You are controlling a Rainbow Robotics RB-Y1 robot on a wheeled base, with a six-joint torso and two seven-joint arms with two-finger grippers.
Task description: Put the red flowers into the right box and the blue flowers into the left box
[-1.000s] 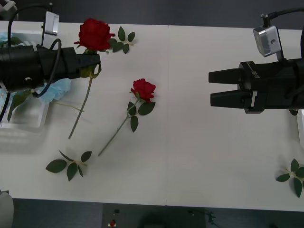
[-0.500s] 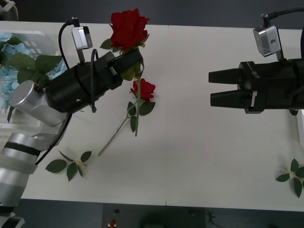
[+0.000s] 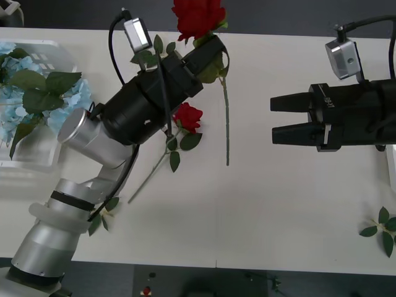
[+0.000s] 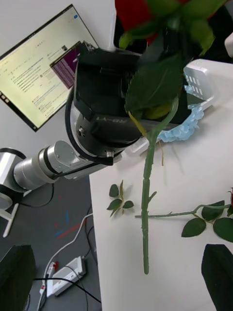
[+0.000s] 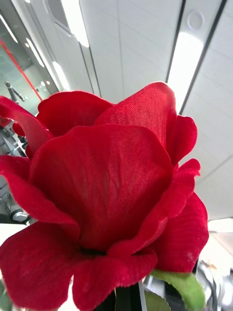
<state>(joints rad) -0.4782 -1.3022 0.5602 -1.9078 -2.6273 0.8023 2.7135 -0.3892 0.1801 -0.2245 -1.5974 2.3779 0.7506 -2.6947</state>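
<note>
Your left gripper (image 3: 210,52) pinches red rose (image 3: 198,17) at 12 o'clock, stem dangling. Right wrist view adds monitor (image 4: 41,68). Second rose (image 3: 187,116) lies on table (image 3: 278,204). Right gripper (image 3: 284,119) spread, holding nothing.

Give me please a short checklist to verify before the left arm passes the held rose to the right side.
1. Grip on the rose: the left gripper holds the red rose just under the bloom, stem hanging free. Ok.
2. Receiving gripper: the right gripper waits over the table with its fingers apart. Ok.
3. Gap between the two grippers: bare table lies between them, nothing in the way. Ok.
4. Hanging stem: its tip clears the table. Ok.
5. Right box: just its edge shows, so free room inside, cannot tell.
6. Remaining work: a second rose lies on the table. Not ok yet.
</note>
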